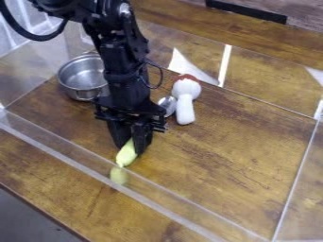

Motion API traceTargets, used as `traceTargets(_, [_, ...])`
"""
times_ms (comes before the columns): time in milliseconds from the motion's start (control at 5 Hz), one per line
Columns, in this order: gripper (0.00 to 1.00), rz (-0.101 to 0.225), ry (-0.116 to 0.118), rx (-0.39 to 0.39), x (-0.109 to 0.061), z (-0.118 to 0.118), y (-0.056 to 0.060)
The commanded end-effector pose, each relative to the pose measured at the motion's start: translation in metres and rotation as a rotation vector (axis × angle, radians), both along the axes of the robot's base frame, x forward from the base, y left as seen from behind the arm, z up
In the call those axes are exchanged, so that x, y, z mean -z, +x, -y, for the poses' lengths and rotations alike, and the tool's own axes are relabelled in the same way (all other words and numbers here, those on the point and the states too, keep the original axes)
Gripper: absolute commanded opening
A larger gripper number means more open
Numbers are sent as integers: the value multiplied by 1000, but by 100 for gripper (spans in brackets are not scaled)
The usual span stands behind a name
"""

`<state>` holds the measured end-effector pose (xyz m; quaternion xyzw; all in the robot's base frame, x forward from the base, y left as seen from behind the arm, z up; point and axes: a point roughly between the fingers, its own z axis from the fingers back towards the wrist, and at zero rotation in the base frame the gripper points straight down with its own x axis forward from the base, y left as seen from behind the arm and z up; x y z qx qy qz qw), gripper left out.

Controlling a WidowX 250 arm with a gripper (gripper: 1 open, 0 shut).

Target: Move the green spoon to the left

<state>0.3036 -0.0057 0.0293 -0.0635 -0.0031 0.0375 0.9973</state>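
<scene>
The green spoon [127, 154] lies on the wooden table, its yellow-green handle pointing toward the front; its silver bowl shows just right of the arm. My black gripper [135, 140] points straight down over the handle's upper end, and its fingers are drawn together around that end. The handle's lower tip sticks out below the fingers.
A metal pot [83, 75] stands at the back left. A white toy mushroom with a red cap is right of the arm. Clear plastic walls [76, 151] fence the table, the front one close below the spoon.
</scene>
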Motion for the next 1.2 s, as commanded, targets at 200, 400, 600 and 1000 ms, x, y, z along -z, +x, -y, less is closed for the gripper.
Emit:
traceTargets(200, [0,108,-9,-39,-23,-4,10])
traceTargets(400, [0,122,-13,-43,-24,-3,12])
traceTargets(600, [0,135,-17,-47,-25,-2,14])
traceTargets(1000, [0,158,-21,-49,-27,1,17])
